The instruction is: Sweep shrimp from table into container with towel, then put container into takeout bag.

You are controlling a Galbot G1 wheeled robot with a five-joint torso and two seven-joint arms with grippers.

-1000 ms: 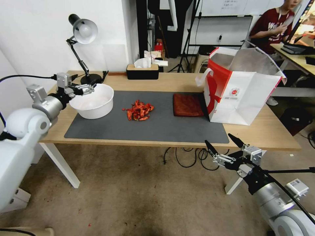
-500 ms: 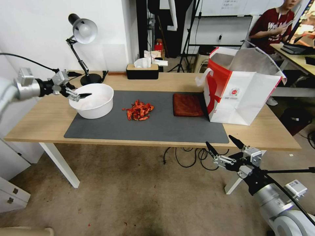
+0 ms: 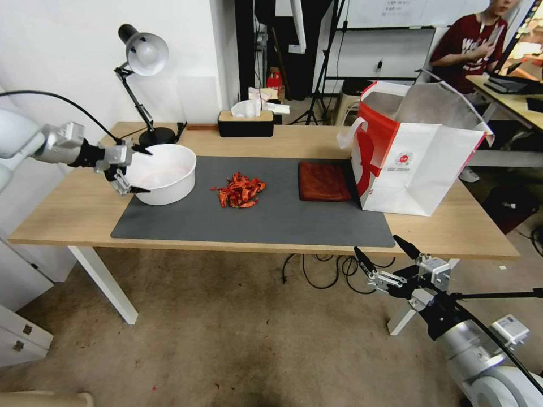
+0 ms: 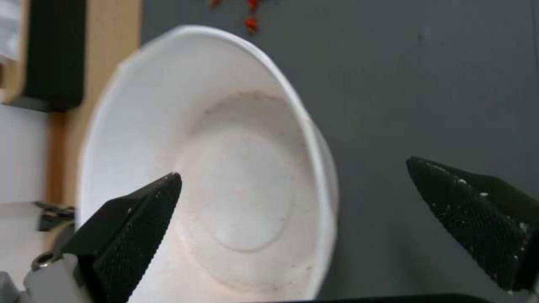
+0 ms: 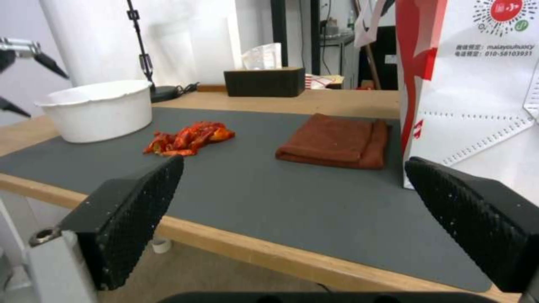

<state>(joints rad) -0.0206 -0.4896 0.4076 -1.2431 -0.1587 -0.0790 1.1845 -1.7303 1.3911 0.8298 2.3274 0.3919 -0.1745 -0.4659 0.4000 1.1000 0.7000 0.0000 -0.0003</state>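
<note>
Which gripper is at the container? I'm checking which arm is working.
The left gripper: open, its fingers straddling the white container's rim. The right gripper hangs open in front of the table edge.

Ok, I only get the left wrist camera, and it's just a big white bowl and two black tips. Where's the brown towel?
Observer: The towel lies folded on the grey mat, right beside the takeout bag.
Operator: And what do I sweep with it?
Observer: The shrimp, in one pile on the mat between the container and the towel.
Operator: What's my other arm doing?
Observer: The right tool hangs open in front of the table, touching nothing.
</note>
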